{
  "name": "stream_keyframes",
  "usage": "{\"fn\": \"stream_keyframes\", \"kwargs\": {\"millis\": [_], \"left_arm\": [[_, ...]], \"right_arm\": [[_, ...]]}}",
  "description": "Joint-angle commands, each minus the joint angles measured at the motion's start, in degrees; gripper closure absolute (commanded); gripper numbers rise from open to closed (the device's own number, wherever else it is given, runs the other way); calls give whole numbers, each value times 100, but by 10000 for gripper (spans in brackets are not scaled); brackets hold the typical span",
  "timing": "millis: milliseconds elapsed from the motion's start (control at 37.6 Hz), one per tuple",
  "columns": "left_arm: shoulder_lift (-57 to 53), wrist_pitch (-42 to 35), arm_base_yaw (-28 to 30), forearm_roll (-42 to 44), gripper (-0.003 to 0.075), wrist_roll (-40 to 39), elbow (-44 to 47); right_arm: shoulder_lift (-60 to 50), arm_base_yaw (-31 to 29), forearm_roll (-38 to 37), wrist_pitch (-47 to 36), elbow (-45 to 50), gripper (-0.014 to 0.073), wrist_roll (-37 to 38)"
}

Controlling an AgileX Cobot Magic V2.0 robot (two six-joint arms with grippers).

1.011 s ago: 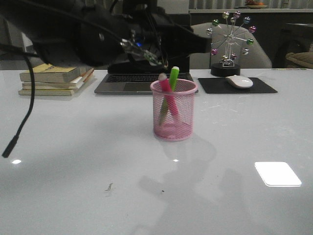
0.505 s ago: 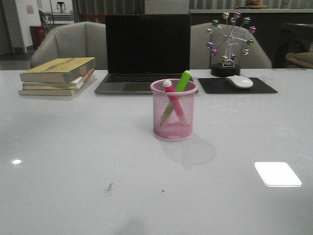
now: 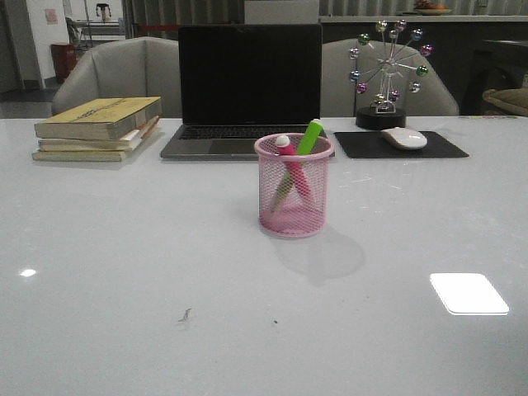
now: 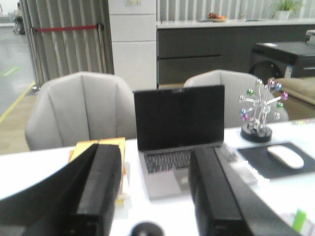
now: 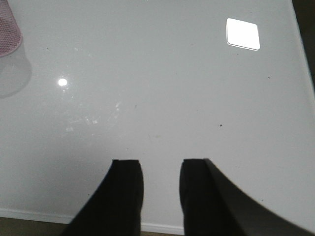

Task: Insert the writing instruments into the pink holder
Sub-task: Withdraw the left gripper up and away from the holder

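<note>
White worktop [image 3: 124, 272], front view: it carries, largest to smallest, a laptop [image 3: 247, 87] with a dark screen, a stack of books [image 3: 97, 128], the pink holder [image 3: 293, 186], a black mouse pad [image 3: 400, 144] with a white mouse [image 3: 403, 137], and a small ferris-wheel ornament [image 3: 388, 70]. The pink holder stands upright near the middle of the worktop, just in front of the laptop. Both markers stand inside it, crossed: the green marker [image 3: 310, 137] leans right, the pink marker [image 3: 285, 148] leans left, and their tops rise above the rim. Compared with half a second earlier, nothing on the worktop has shifted; one second earlier a dark arm filled the upper left, and it is now gone from the front view.

Left tool [image 4: 155, 196], left wrist view: jaws part open, holding nothing, facing the laptop. Right tool [image 5: 161, 189], right wrist view: jaws parted and empty (over bare worktop, the holder's base at the frame corner).
</note>
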Motion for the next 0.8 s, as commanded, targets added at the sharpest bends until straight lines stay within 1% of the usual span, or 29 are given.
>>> {"fn": "stream_keyframes", "kwargs": {"millis": [0, 133, 239, 372, 479, 771], "left_arm": [[-609, 98, 132, 15, 323, -11, 236], [-1366, 765, 289, 51, 323, -11, 762], [-1891, 1298, 452, 249, 324, -11, 1031], [-2333, 1626, 668, 411, 323, -11, 1241], [-2465, 1626, 783, 411, 324, -11, 1281], [-2475, 1555, 798, 411, 327, -11, 1281]], "right_arm": [[-2, -42, -180, -401, -169, 258, -17], [-2, -42, -180, -401, -169, 258, -17], [-2, -42, -180, -401, -169, 258, -17], [-2, -42, -180, -401, -169, 258, -17], [-2, -42, -180, -401, -169, 258, -17], [-2, -42, -180, -415, -169, 261, -17]]}}
